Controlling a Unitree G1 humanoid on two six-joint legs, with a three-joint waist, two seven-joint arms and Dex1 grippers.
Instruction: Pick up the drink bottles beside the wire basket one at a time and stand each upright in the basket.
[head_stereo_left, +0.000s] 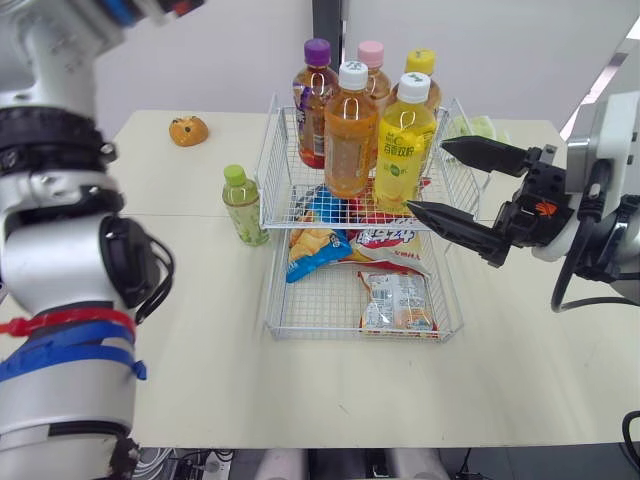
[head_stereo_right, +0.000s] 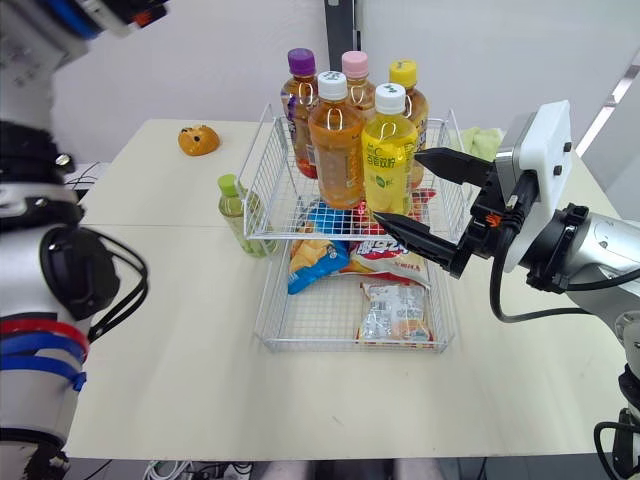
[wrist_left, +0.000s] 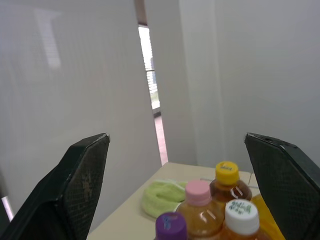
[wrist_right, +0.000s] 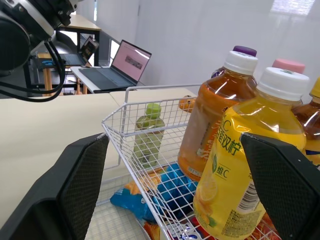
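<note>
Step in hand: between placements, by the look of it. Five drink bottles stand upright in the upper tier of the wire basket: purple-capped, pink-capped and yellow-capped at the back, with the orange drink and the yellow vitamin-C drink in front.

One is not yet in. The green-capped bottle stands upright on the tabletop, just beside the basket's wall on the robot's left.

Right claw: open and empty, fingers spread, at the basket's right side close to the yellow drink. Whether a finger touches it cannot be told.

Left claw: open and empty, held high, facing roughly level toward the wall.

Next move (judgement): the last bottle sits on the left arm's side. The claw should come down around the bottle's body below the cap, close, lift it above the rim, then lower it into the free front-left corner of the tier.

The bottle is smaller than the others, of clear plastic with a pale green drink, a bright green cap and a light label. It is slim and probably easy to tip
</note>
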